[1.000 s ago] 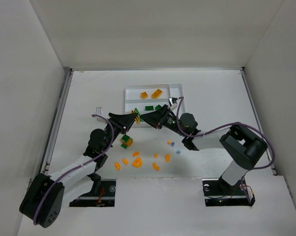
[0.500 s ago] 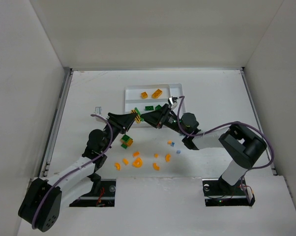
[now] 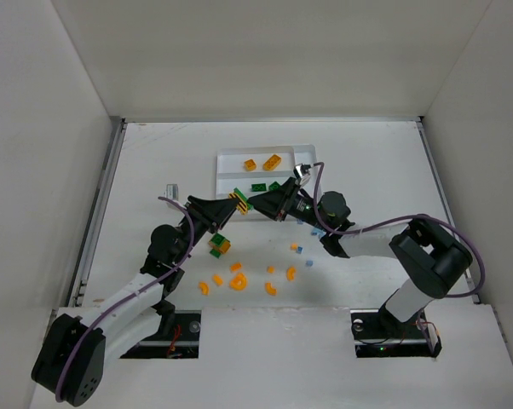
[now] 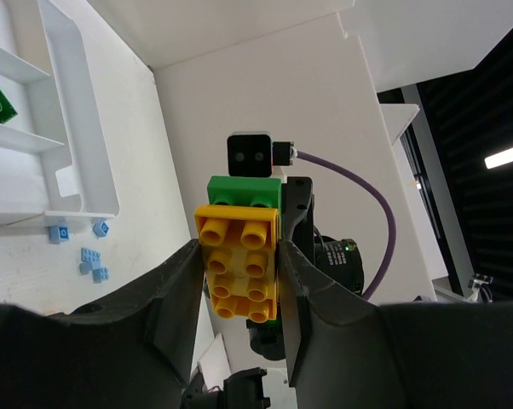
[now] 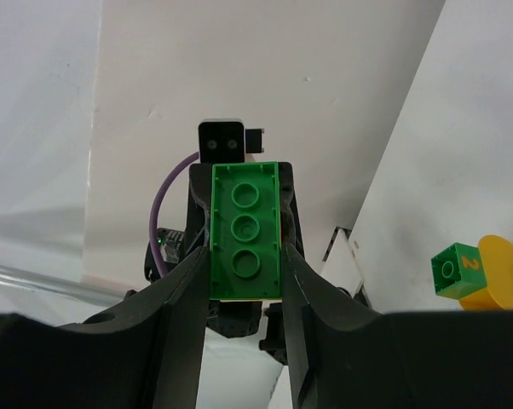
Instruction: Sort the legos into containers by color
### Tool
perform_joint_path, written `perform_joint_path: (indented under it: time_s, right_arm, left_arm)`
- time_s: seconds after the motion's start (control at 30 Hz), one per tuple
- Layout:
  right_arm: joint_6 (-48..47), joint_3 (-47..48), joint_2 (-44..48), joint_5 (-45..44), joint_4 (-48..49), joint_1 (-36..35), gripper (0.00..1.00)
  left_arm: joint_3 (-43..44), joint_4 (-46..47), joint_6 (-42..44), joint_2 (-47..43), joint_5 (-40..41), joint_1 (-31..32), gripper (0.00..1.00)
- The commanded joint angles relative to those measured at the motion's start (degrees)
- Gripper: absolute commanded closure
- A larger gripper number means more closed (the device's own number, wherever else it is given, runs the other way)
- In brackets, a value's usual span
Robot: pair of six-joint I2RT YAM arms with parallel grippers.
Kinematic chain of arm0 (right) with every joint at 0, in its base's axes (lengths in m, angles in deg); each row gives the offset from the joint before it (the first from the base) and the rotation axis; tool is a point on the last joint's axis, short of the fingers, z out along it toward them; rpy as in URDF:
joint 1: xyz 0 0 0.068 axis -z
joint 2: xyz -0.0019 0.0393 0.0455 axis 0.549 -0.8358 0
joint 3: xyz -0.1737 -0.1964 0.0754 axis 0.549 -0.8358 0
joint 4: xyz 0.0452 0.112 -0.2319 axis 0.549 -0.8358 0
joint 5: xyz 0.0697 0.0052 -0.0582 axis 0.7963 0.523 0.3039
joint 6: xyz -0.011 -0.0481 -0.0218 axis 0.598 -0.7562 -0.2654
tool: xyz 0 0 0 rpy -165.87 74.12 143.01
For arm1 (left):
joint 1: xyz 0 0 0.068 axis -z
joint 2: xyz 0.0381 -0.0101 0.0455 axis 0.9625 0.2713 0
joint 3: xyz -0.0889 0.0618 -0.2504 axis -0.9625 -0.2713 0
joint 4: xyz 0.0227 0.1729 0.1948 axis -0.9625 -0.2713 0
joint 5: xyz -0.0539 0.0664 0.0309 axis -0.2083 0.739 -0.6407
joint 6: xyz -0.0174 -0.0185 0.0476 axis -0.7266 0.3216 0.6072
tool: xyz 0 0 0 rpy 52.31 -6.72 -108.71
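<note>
Meeting tip to tip just below the centre of the overhead frame, the two arms share one stacked piece. The left pincer (image 4: pixel 238 251) is clamped on a yellow brick (image 4: pixel 239 281), studs toward the lens, with a green edge showing above it. The right pincer (image 5: pixel 246 264) is closed on the green plate (image 5: pixel 246 217) joined to that brick, its underside facing the lens. Each wrist view is blocked straight ahead by the held bricks and the other arm's gripper.

From above, the held pair sits over the near edge of the white tray (image 3: pixel 303 162), and the pincers cover part of the tray's nearest slot. The far slot holds two amber blocks (image 3: pixel 273 160). The slot below it holds dark green bricks (image 3: pixel 259 187).

Loose pieces lie on the counter (image 3: pixel 367 170) below the pincers. A green-and-yellow stack (image 3: pixel 217 246) sits at lower left of centre, under the left arm's reach. Orange curved bits (image 3: pixel 238 281) are scattered in a loose row along the lower middle. Small pale blue pieces (image 3: pixel 296 249) lie to the right, beside the right arm's forearm. In the left wrist view more of these blue pieces rest just outside the tray's corner wall. A purple cable loops over each arm.
</note>
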Motion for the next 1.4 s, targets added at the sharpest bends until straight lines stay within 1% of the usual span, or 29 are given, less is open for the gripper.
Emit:
perform_joint_path:
  time_s: [0.0, 0.07, 0.27, 0.47, 0.67, 0.7, 0.77, 0.9, 0.97, 1.07, 1.23, 1.37]
  right_arm:
    - [0.52, 1.00, 2.79, -3.59, 4.06, 2.96, 0.63]
    - [0.61, 1.00, 3.41, -3.41, 3.88, 2.96, 0.63]
    - [1.05, 1.87, 5.69, -1.48, 2.57, 4.89, 0.63]
    - [0.17, 2.93, 7.89, 0.63, -1.82, 6.83, 0.63]
    - [-1.94, 4.16, 8.25, 1.42, -6.30, 6.92, 0.62]
    - [-2.90, 4.16, 8.25, 1.42, -7.36, 6.92, 0.61]
    - [-5.97, 4.16, 8.77, 0.90, -9.55, 6.13, 0.54]
    - [-12.91, 4.07, 10.53, -0.16, -16.05, 2.97, 0.32]
    - [-15.03, 4.25, 11.58, -0.51, -18.61, 2.52, 0.26]
    - [-16.79, 4.86, 12.46, -0.43, -20.55, 2.00, 0.26]
    - [-17.50, 6.27, 11.85, 0.19, -20.73, -0.38, 0.26]
    - [-16.53, 6.53, 10.18, 0.02, -19.67, -1.43, 0.31]
  left_arm:
    - [1.59, 1.90, 2.37, -0.72, 3.14, -1.45, 0.97]
    - [1.59, 1.55, 2.55, -1.68, 2.79, -1.45, 0.98]
    - [1.67, 1.38, 2.63, -2.92, 1.12, -1.37, 0.99]
    - [1.15, 1.38, 2.63, -3.44, -1.87, -1.72, 1.00]
    - [0.36, 1.38, 2.20, -3.62, -4.33, -2.77, 1.00]
    - [0.35, 1.29, 1.93, -3.62, -4.42, -3.21, 1.00]
    - [0.44, 1.20, 1.41, -3.71, -4.42, -3.82, 0.99]
    - [1.23, 1.20, 0.44, -3.36, -4.42, -3.56, 0.99]
    - [1.32, 1.20, 0.00, -2.92, -4.51, -3.30, 0.98]
    - [1.41, 1.20, -0.62, -2.48, -4.86, -2.86, 0.98]
    - [1.06, 1.46, -0.97, -2.83, -4.42, -1.89, 0.98]
    - [1.06, 1.20, -1.23, -3.62, -3.81, -1.45, 0.98]
